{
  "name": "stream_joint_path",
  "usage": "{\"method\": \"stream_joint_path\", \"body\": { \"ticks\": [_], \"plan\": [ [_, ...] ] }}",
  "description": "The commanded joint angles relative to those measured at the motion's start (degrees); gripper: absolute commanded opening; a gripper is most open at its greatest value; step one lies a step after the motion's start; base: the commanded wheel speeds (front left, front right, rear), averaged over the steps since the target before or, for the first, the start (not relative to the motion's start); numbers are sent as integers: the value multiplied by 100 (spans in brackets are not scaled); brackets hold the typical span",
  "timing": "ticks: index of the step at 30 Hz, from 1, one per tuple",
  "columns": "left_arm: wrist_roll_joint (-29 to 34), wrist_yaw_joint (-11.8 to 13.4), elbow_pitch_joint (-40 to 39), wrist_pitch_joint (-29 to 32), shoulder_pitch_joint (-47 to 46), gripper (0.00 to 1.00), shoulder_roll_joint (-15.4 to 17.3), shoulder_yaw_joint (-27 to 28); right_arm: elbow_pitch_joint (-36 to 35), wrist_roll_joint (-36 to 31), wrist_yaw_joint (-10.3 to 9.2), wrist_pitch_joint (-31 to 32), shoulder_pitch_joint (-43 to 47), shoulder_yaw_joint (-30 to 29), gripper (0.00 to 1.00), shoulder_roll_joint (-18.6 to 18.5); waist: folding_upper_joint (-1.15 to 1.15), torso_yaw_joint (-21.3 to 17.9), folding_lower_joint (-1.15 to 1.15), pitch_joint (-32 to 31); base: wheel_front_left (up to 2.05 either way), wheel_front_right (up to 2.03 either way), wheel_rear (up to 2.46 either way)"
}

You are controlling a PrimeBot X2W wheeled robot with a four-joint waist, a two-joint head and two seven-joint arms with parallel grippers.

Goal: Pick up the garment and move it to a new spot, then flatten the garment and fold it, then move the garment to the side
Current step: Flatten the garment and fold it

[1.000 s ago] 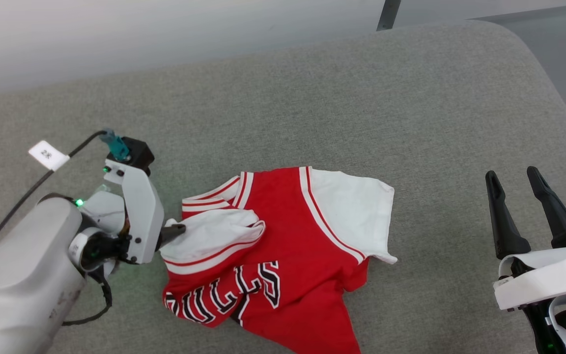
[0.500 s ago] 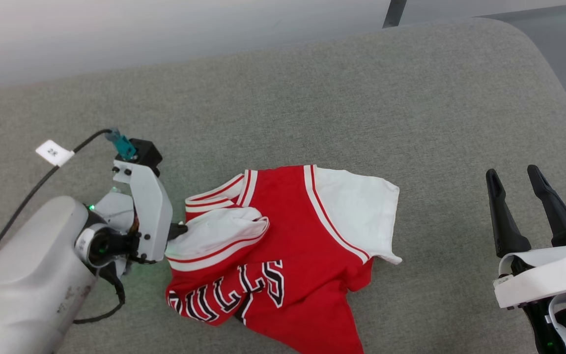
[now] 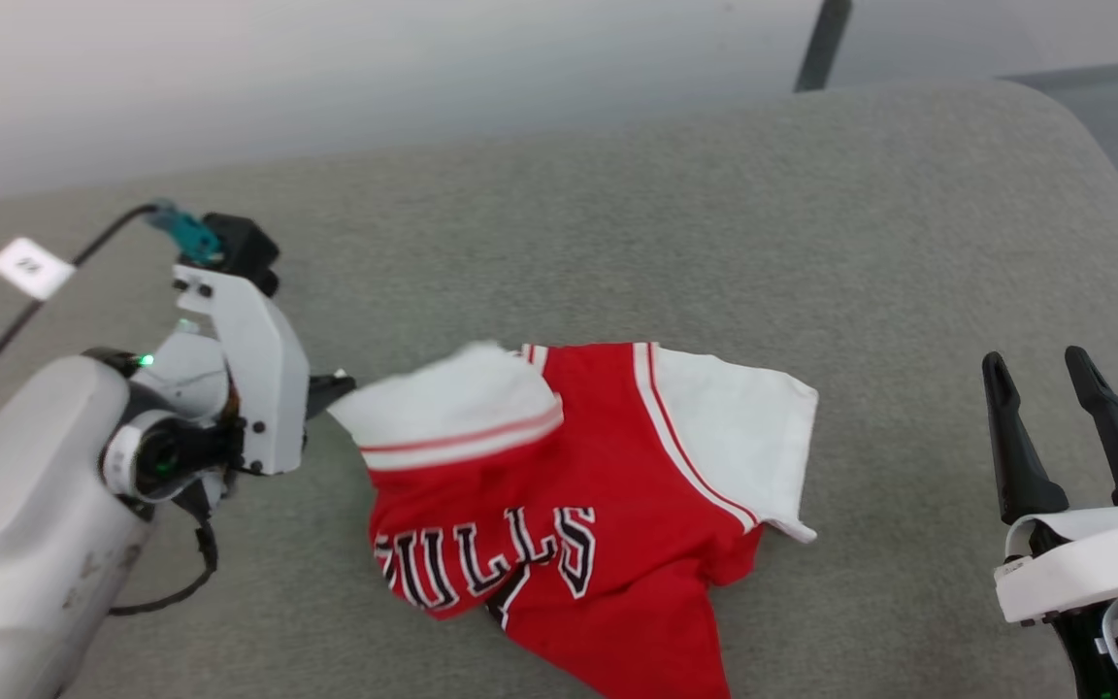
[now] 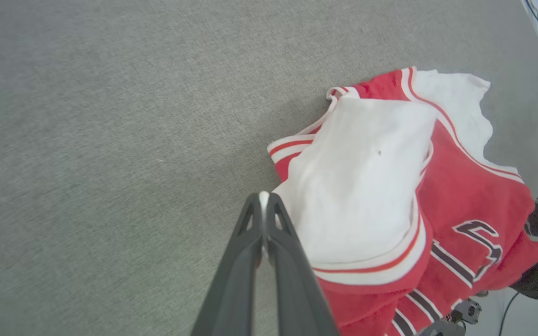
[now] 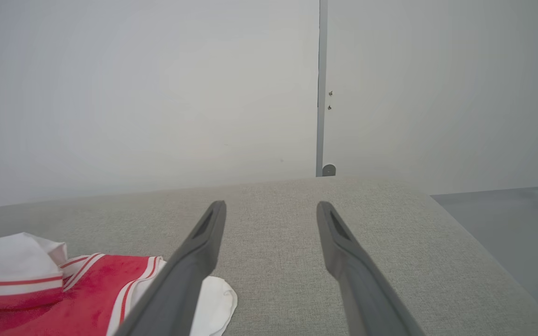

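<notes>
Where the grey, coarse-woven padded surface (image 3: 714, 214) spread to its rounded corner at the upper right of the head view, the garment (image 3: 617, 466) lay crumpled at lower centre. It was a red jersey with white sleeves, striped trim and black, white-edged letters. One white sleeve was lifted toward the left of the frame. The left wrist view showed a sliver of that white cloth pinched between the left gripper (image 4: 263, 200)'s closed dark fingers; the head view gave the lettering "ULLS". At lower right, the right gripper (image 3: 1036, 361) held its tapered fingers spread apart, with nothing between them, well clear of the cloth. A small white label (image 3: 30, 266) sat at upper left.
</notes>
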Motion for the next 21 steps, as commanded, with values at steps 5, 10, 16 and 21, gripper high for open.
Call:
{"method": "stream_joint_path", "body": {
  "ticks": [5, 10, 16, 21],
  "plan": [
    [-151, 210, -344, -370, 334, 0, 228, 305, -99, -54, 0, 85, 172, -80, 100, 3, 0, 407, 0, -292, 0, 0, 0],
    [-212, 388, -582, -751, 718, 0, 460, 549, -192, -116, 0, 183, 266, -116, 100, 29, 0, 682, 0, -425, 0, 0, 0],
    [-202, 556, -710, -1266, 1204, 0, 732, 825, -279, -142, 0, 265, 332, -123, 100, 66, 0, 943, 0, -511, 0, 0, 0],
    [-174, 687, -779, -1533, 1637, 0, 877, 898, -310, -148, 0, 316, 347, -94, 100, 80, 0, 1058, 0, -554, 0, 0, 0]
  ]
}}
